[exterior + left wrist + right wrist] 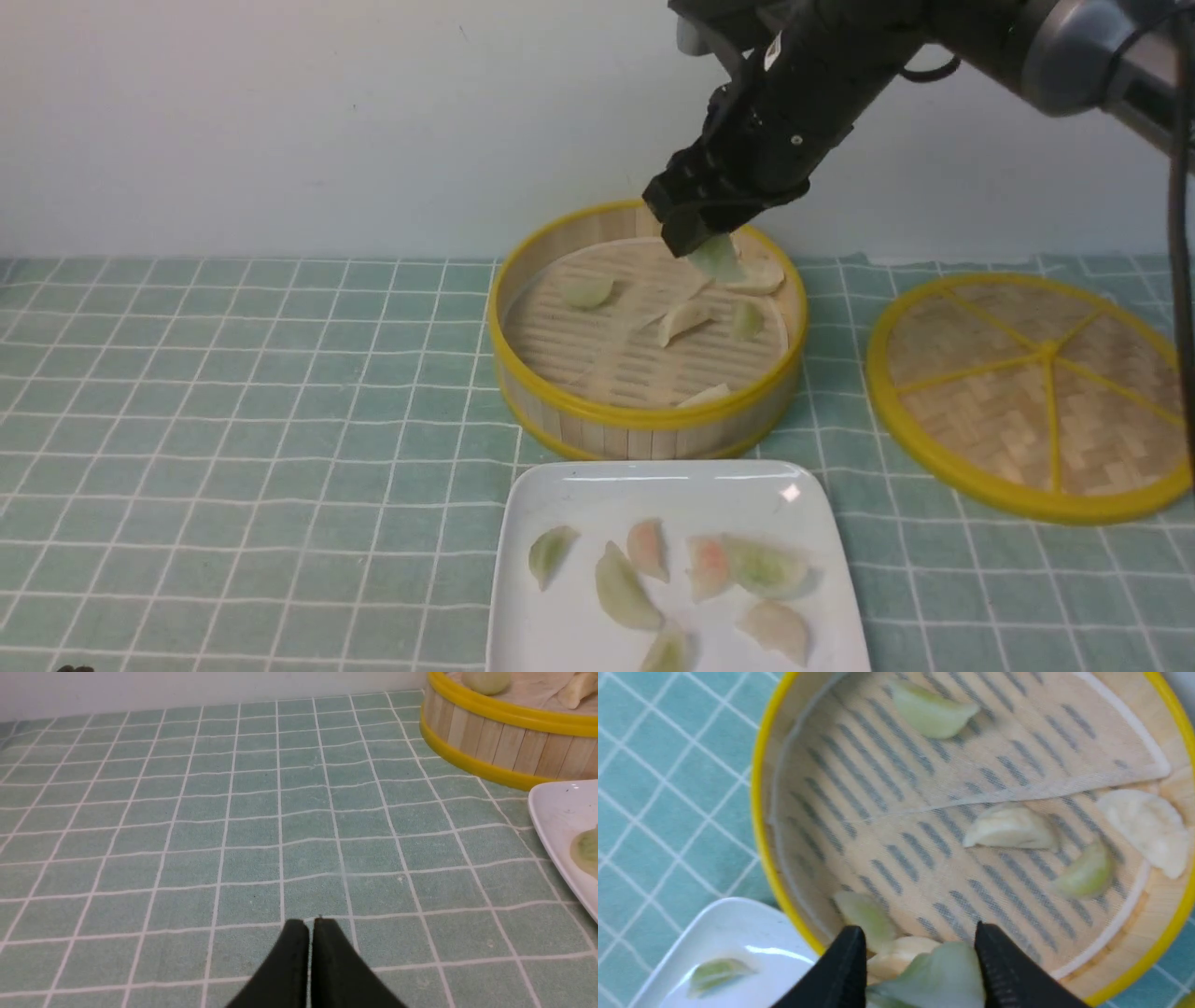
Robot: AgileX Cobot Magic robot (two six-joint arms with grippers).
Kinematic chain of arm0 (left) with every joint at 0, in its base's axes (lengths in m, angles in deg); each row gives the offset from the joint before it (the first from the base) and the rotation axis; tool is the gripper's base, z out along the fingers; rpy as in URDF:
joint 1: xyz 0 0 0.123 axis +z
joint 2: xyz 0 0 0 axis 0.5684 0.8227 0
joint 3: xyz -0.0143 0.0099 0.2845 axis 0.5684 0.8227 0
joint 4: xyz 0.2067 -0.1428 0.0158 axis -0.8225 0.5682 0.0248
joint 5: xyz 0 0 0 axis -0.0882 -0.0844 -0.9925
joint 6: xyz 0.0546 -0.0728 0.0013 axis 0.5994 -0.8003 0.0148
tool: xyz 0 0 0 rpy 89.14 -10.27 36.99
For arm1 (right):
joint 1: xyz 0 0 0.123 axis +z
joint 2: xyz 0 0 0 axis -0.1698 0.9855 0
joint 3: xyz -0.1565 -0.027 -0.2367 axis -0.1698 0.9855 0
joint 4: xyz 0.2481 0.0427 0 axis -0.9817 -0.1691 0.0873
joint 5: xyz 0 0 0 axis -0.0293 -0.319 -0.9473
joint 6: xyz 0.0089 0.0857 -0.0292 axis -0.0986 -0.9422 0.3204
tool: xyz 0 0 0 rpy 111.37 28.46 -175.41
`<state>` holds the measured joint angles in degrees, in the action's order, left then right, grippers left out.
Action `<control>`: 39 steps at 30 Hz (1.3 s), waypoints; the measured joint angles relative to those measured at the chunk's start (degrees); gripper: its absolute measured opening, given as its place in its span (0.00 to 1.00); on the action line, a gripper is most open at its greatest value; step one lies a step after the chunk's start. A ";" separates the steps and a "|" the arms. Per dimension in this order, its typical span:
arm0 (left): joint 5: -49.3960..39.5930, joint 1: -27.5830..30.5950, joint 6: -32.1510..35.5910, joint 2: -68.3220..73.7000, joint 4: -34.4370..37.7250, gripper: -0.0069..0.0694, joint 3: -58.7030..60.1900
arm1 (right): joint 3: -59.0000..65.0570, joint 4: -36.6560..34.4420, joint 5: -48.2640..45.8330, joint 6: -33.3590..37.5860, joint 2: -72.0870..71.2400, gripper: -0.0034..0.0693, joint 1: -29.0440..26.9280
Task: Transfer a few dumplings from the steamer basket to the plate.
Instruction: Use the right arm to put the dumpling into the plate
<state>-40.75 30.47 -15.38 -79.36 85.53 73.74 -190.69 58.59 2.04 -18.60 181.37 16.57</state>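
The steamer basket [644, 417] stands at the table's middle back, with several dumplings [684, 322] on its cloth-lined floor. My right gripper [700, 245] hangs over the basket's far right side, shut on a pale green dumpling [717, 257] and holding it above the floor. In the right wrist view the held dumpling [938, 975] sits between the two fingers of the gripper [920, 935]. The white plate [579, 495] lies in front of the basket with several dumplings [624, 588] on it. My left gripper [308, 923] is shut and empty over bare cloth, to the left of the plate [556, 812].
A flat woven disc with yellow spokes [1032, 392] lies to the right of the basket. A green checked cloth [233, 420] covers the table. A white wall runs close behind the basket.
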 joint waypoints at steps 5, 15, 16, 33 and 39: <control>0.00 0.00 0.00 0.00 0.00 0.08 0.00 | 12.89 -1.59 0.05 1.11 -7.10 0.42 2.49; 0.00 0.00 0.00 0.00 0.00 0.08 0.00 | 32.94 -4.12 0.52 1.11 -8.77 0.42 9.20; 0.00 0.00 0.00 0.00 0.00 0.08 0.00 | 34.90 -4.12 0.78 0.33 -7.92 0.42 9.67; 0.00 0.00 0.00 0.00 0.00 0.08 0.00 | 36.97 -3.64 1.53 -4.34 -5.92 0.68 10.27; 0.00 0.00 0.00 0.00 0.00 0.08 0.00 | 37.01 0.10 1.53 -6.58 -13.53 0.55 10.27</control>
<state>-40.75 30.47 -15.38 -79.36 85.53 73.74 -153.68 58.69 3.58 -25.18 167.85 26.84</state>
